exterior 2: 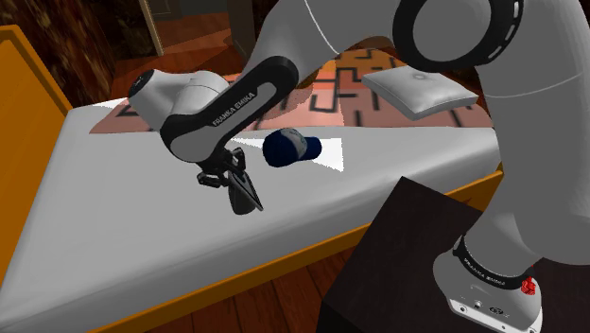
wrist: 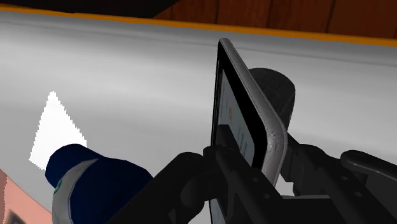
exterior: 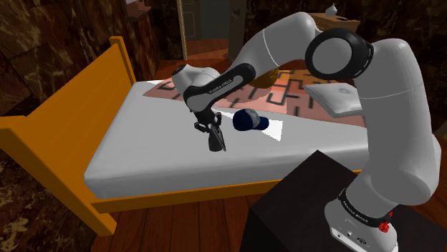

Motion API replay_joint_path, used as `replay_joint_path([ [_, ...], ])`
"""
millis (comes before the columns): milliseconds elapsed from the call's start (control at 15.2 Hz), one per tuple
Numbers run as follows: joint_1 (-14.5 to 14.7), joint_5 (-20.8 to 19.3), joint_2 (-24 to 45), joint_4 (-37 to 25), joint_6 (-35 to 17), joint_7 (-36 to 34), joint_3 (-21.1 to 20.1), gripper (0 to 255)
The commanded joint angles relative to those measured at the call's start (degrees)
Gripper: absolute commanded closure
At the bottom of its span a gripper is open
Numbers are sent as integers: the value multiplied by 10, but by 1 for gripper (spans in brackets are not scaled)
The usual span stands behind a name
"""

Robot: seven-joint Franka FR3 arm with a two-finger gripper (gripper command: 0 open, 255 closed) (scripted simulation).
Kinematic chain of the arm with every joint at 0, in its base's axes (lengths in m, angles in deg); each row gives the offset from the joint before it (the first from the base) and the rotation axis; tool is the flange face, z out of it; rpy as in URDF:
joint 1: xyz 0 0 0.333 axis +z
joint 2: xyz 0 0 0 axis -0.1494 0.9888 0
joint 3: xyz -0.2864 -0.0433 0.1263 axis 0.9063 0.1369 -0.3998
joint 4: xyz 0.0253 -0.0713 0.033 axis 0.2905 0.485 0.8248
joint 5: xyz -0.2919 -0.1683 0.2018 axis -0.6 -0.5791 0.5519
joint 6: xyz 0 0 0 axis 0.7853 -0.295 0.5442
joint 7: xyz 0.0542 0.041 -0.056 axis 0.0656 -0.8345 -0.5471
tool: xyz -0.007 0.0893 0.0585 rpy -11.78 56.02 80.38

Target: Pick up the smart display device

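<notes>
Dim surroundings, brighter bed (exterior: 157,143), one glaring white patch (exterior: 278,129).

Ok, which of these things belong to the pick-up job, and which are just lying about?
Job in hand:
smart display, clasped upright between the fingers
gripper

Lying about:
navy cap
pillow
patterned blanket
All three lie on the bed.

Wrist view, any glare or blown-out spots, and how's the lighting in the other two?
Wrist view: a flat white patch on the grey bed beside the navy cap; the smart display device clasped in the gripper has a pale sheen along its edge. Shoulder view: dim walls, brighter bed. Second exterior view: the same patch beside the cap.
</notes>
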Motion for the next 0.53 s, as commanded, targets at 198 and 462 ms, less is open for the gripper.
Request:
replay_joint_path([
  [198, -3, 8, -22, -7, 26, 10, -4, 255],
  [462, -3, 11, -30, -11, 37, 14, -6, 255],
])
